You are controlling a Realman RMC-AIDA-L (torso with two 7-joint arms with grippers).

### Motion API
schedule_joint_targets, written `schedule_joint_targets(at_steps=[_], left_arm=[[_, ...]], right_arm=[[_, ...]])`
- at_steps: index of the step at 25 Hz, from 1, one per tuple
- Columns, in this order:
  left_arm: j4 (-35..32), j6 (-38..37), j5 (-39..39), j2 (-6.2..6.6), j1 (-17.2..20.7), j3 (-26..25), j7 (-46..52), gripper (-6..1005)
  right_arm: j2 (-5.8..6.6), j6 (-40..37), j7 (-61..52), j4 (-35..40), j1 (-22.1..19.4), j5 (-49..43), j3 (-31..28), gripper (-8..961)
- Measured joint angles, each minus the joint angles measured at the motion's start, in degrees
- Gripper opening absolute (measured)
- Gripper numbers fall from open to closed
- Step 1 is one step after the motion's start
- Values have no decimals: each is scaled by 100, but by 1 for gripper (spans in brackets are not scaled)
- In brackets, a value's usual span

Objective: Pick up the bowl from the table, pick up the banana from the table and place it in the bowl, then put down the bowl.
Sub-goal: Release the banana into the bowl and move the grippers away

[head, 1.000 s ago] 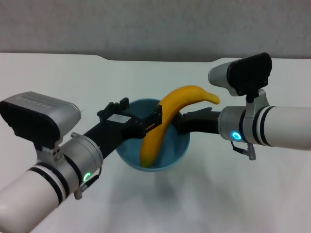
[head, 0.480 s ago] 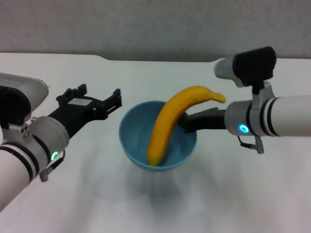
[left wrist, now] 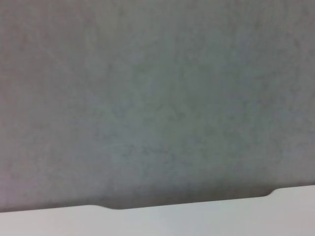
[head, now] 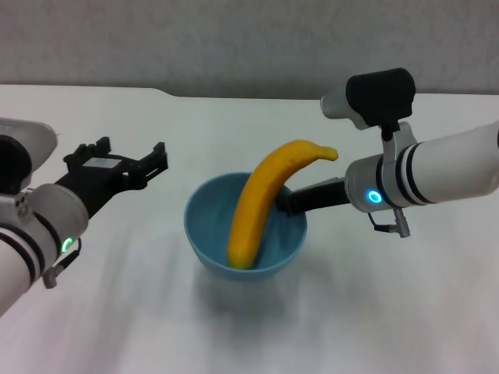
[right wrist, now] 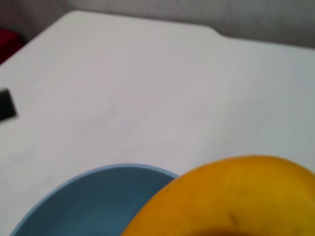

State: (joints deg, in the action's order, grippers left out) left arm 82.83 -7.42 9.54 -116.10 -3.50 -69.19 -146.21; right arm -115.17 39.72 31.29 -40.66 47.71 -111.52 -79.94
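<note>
The banana (head: 265, 199) is leaning in the light-blue bowl (head: 210, 234), one end on its floor, the other jutting over the rim. The bowl is held up above mid-bench (head: 351, 312). The right end effector (head: 287, 202) is gripping the bowl's rim. The left end effector (head: 160, 156) is hanging spread and empty toward the bench's left edge.

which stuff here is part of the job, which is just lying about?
Job:
- bowl, held at its rim by the right pincer
- banana, leaning in the bowl
- table
- left pincer, open, off to the bowl's left

Lying about:
- nothing visible
</note>
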Motion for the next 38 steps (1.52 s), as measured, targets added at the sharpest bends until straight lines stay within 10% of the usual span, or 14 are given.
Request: schedule_joint_targets(at_steps=[38], left_arm=[[-280,-74,-14,-18,161,-299,-29,897]], right_arm=[[-31,-552,18,1031,27,37,482,63]])
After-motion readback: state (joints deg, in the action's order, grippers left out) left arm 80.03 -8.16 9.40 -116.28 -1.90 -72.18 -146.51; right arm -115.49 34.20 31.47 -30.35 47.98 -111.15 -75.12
